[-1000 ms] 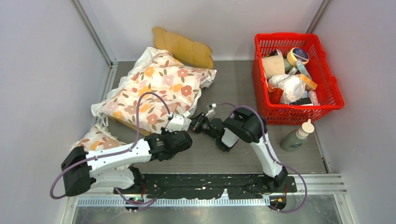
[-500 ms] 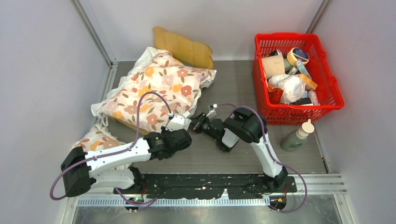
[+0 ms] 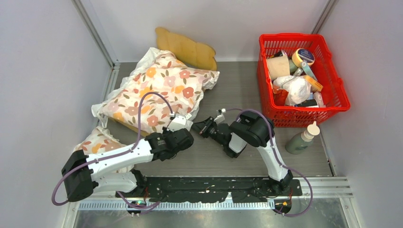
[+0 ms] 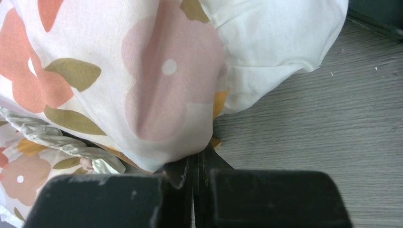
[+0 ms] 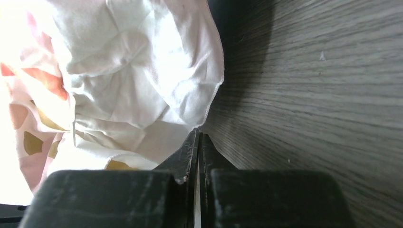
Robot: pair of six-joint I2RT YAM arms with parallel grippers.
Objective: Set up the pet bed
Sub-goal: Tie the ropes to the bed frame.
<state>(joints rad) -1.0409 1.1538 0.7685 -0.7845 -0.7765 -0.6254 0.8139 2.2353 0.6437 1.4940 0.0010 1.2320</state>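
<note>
1. The pet bed point(image 3: 186, 48) sits back left by the wall, mostly buried under the floral cushion point(image 3: 161, 90).
2. Left gripper point(image 4: 196, 159) and right gripper point(image 5: 197, 137), jaws pressed together, pinch the cushion's near hem, seemingly to drag it off.
3. Grey wood-grain table point(image 3: 247, 90), pale walls, red basket point(image 3: 342, 102) at right.

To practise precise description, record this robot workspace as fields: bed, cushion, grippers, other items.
pet bed: back left, scalloped headboard showing, rest mostly covered
floral cushion: lying over the bed
left gripper: shut, seemingly pinching cushion's near edge
right gripper: shut, seemingly pinching cushion's near corner
small floral pillow: near left, by left arm
red basket: back right, full of items
green bottle: standing in front of basket
</note>
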